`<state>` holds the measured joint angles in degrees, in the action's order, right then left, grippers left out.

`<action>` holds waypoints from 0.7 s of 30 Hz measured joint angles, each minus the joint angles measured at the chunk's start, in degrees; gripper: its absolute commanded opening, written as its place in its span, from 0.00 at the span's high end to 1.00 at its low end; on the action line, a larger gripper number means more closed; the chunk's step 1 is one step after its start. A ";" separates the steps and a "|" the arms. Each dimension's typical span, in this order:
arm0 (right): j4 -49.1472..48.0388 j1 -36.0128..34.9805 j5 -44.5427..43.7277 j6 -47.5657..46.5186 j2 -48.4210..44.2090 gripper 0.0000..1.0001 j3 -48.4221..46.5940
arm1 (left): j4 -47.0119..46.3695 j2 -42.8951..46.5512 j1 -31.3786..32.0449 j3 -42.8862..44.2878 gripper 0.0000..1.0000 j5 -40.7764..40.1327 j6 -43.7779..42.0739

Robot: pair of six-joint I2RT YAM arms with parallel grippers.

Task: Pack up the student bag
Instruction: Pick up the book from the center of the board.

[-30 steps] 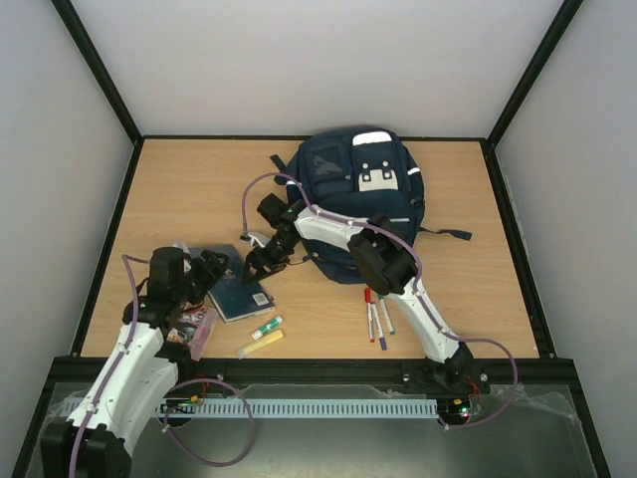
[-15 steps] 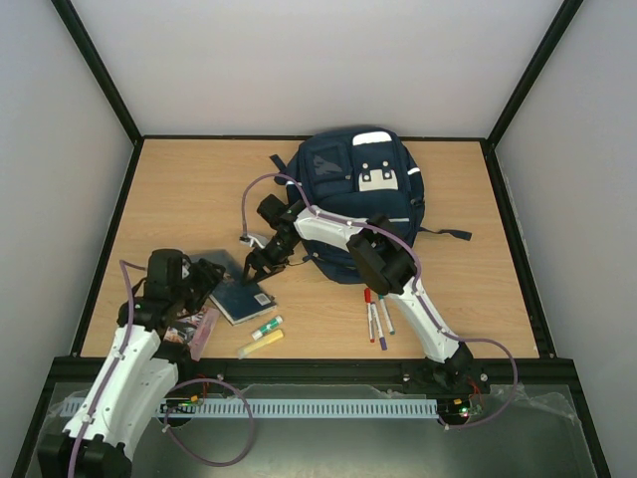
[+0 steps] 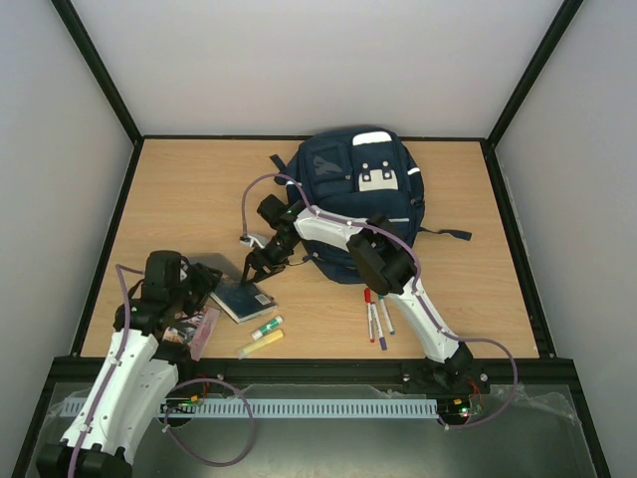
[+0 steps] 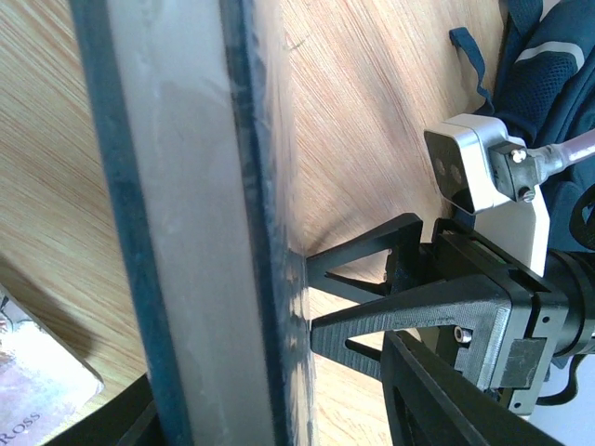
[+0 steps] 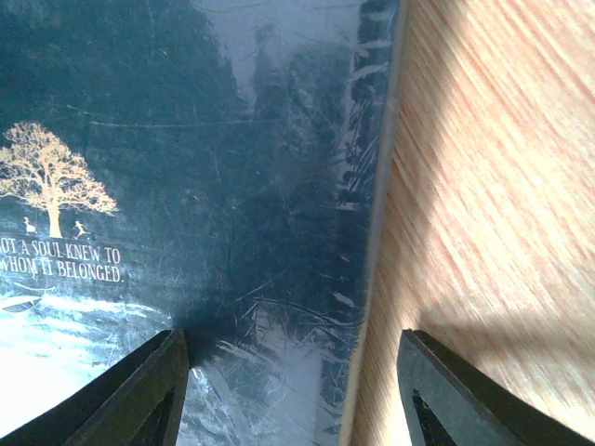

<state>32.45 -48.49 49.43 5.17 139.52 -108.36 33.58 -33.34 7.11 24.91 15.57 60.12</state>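
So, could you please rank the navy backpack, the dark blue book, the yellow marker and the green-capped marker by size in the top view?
1. Large navy-blue fabric backpack, largest by far.
2. Flat dark blue glossy book.
3. Slim yellow marker and slim white green-capped marker: too alike to rank.
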 measured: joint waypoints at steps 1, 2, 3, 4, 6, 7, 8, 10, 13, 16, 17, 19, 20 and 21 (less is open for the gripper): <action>0.00 0.00 0.00 0.00 0.00 0.37 0.00 | 0.33 0.00 0.00 0.17 0.54 -0.02 0.11; 0.00 0.00 0.00 0.00 0.00 0.37 0.00 | 0.68 0.00 0.02 0.39 0.55 -0.09 0.17; 0.00 0.00 0.00 0.00 0.00 0.37 -0.02 | 0.92 0.00 0.04 0.55 0.58 -0.13 0.26; 0.00 0.00 0.00 0.00 0.00 0.37 0.00 | 1.20 0.00 0.07 0.76 0.60 -0.17 0.26; 0.00 0.00 0.02 -0.02 0.00 0.37 0.00 | 1.97 0.00 0.11 1.22 0.66 -0.24 0.28; 0.00 0.00 0.04 -0.02 0.00 0.37 0.00 | 2.19 0.02 0.11 1.46 0.69 -0.33 0.33; 0.00 0.00 0.04 -0.02 0.00 0.37 0.00 | 2.25 0.09 0.11 1.66 0.71 -0.44 0.28; 0.00 0.02 0.04 0.00 0.00 0.37 0.00 | 2.49 0.26 0.11 2.19 0.74 -0.66 0.26; 0.00 0.04 0.07 0.00 0.00 0.37 0.00 | 3.48 0.42 0.11 2.36 0.76 -1.11 0.00; 0.00 0.11 0.09 0.00 0.00 0.36 0.04 | 4.00 0.42 0.11 2.38 0.78 -1.05 -0.17; 0.00 0.17 0.15 0.00 -0.07 0.36 0.07 | 4.09 0.42 0.11 2.40 0.80 -1.01 -0.39; -0.02 0.79 0.17 0.00 -0.35 0.35 0.26 | 4.11 0.37 0.11 2.58 0.84 -1.01 -1.11; -0.04 0.92 0.02 0.04 -0.70 0.35 0.52 | 4.20 0.22 0.11 2.84 0.85 -0.98 -1.77; -0.02 1.25 -0.35 0.07 -1.31 0.34 1.18 | 4.39 -0.15 0.13 3.37 0.88 -0.94 -2.58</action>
<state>32.42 -47.24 49.08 5.23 138.21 -107.18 37.98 -33.50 7.25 28.27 14.63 57.54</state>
